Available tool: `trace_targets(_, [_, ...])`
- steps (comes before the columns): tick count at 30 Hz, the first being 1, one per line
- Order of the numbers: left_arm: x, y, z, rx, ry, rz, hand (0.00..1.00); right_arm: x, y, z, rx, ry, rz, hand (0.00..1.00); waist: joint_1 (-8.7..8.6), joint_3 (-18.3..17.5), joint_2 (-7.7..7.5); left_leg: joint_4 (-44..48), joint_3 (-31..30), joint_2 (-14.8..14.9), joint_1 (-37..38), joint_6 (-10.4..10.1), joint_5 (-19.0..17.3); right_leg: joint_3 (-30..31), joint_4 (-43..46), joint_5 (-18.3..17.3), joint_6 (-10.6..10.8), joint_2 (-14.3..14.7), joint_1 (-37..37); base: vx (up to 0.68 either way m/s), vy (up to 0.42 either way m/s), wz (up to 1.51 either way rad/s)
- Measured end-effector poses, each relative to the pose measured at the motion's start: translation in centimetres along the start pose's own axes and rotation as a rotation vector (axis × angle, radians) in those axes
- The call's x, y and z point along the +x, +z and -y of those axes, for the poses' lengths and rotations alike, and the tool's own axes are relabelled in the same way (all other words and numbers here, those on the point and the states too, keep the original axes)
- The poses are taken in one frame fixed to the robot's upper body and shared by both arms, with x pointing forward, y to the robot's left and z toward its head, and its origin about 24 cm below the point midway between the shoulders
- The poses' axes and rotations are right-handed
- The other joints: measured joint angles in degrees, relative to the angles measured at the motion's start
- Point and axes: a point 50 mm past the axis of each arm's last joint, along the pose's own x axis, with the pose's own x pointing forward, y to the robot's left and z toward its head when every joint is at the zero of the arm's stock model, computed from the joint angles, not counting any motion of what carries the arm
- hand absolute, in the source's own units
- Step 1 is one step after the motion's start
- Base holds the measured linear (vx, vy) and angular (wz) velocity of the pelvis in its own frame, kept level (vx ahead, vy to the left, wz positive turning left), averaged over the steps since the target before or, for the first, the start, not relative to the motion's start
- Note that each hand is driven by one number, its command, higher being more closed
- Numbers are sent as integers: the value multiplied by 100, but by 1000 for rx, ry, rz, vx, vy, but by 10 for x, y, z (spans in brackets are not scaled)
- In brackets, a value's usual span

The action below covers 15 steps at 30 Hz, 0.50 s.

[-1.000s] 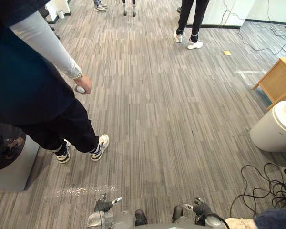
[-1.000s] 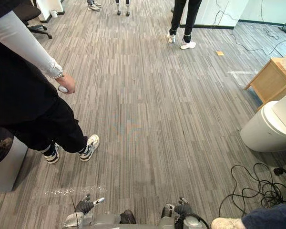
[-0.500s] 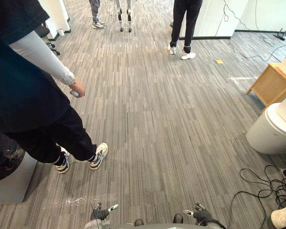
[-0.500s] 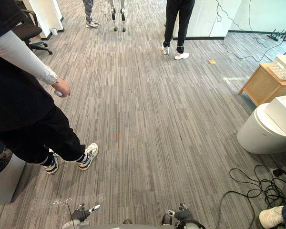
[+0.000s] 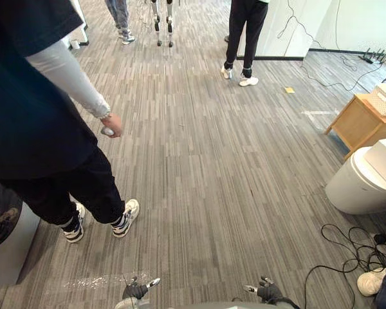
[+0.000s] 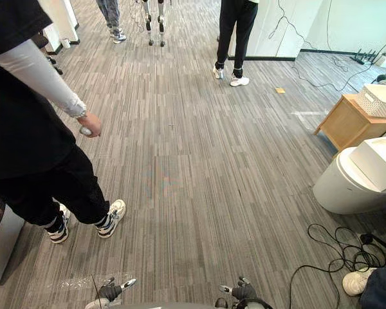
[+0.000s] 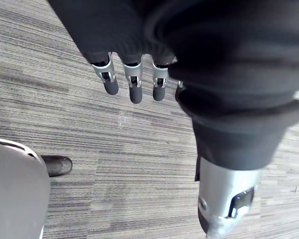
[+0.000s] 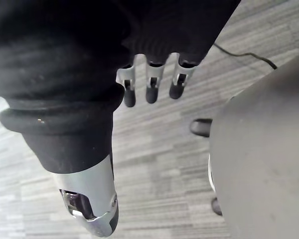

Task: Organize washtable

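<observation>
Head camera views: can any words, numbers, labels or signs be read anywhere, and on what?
No text can be read in these views.
Yellow slip on the floor: too small to tell whether anything is written on it.
White toilet and wooden table: no lettering visible.

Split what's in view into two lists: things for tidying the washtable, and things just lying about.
Job:
- left hand, open, empty
- right hand, open, empty
- possibly the light wooden side table with its white woven basket

Lying about:
- white rounded porcelain-like unit
- small yellow scrap on the grey striped floor
- person in a dark top, standing nearby
</observation>
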Motion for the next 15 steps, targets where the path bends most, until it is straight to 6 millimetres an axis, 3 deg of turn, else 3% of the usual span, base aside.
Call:
trace_targets(5, [0, -2, -4, -34, 20, -10, 0, 0, -1, 0, -6, 2, -2, 0, -11, 6, 14, 107, -13, 24, -48, -3, -30, -3, 58, -20, -11, -8, -2, -130, -41, 3])
trace_targets(6, [0, -2, -6, -45, 25, -10, 0, 0, -1, 0, -5, 2, -3, 0, -27, 24, 35, 431, -13, 100, -204, -1, -226, -19, 146, -111, -93, 29, -13, -137, -87, 13])
trace_targets(8, [0, -3, -9, -98, 47, -14, 0, 1, 4, 8, -17, -12, 18, 0, -15, 191, 301, 1876, -65, 595, -733, -138, -1007, -7, 687, -541, -317, 318, -53, -129, -109, 2])
trace_targets(9, [-2, -7, -11, -101, 55, -22, 0, 1, 6, 11, -31, -15, 26, 0, 31, 249, 399, 2363, -71, 841, -804, -321, -1258, 4, 1074, -802, -435, 484, -75, -39, -120, -16])
trace_targets(10, [-5, -19, -24, -91, 86, -48, 0, 1, 9, 11, -45, -12, 38, 0, 31, 261, 396, 2788, -3, 1063, -870, -548, -1441, -42, 1792, -1163, -404, 636, -170, 12, -151, -7])
trace_targets(11, [-7, -25, -31, -82, 102, -67, 0, 1, 9, 11, -52, -10, 46, 0, 20, 274, 344, 3240, 78, 1128, -1040, -695, -1473, -16, 1917, -1516, -343, 643, -154, 17, -114, 16])
trace_targets(12, [-7, -26, -33, -77, 107, -76, 0, 1, 12, 12, -52, -18, 57, 0, 26, 323, 323, 3841, 161, 1270, -1380, -848, -1263, -79, 1908, -1550, -344, 599, -132, -38, -84, 30])
trace_targets(13, [-8, -30, -29, -80, 97, -92, 0, 2, 14, 10, -60, -12, 60, 0, 93, 399, 152, 4023, 375, 1332, -1676, -660, -1351, -79, 1808, -1557, -351, 431, -108, -72, -47, 27])
trace_targets(15, [-8, -31, -26, -75, 89, -95, 0, 2, 15, 16, -70, -23, 56, 0, 198, 452, 153, 3483, 397, 1315, -2004, -687, -1331, -61, 1655, -1559, -341, 296, -104, 2, -18, 12])
